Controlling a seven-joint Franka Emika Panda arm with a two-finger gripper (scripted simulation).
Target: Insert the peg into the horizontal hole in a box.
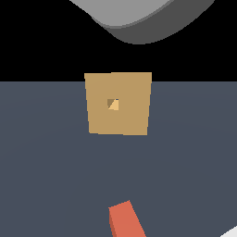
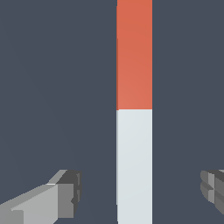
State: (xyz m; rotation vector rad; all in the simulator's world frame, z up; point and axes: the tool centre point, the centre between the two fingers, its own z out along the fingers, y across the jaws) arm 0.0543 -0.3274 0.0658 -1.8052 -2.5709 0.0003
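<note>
The tan box (image 1: 118, 103) stands on the dark grey surface in the middle of the exterior view, its face turned to the camera, with the small square hole (image 1: 113, 104) at its centre. Only the orange-red end of the peg (image 1: 126, 220) shows at that view's lower edge. In the wrist view the peg (image 2: 134, 113) lies flat, one half orange-red and the other half white. My gripper (image 2: 142, 192) hangs open above the white half, one finger (image 2: 65, 197) on each side and well apart from the bar. Nothing is held.
A grey rounded part of the arm (image 1: 139, 18) fills the upper middle of the exterior view against a black background. A pale corner (image 1: 230, 232) shows at that view's lower right. The dark grey surface (image 1: 46, 176) spreads around the box and peg.
</note>
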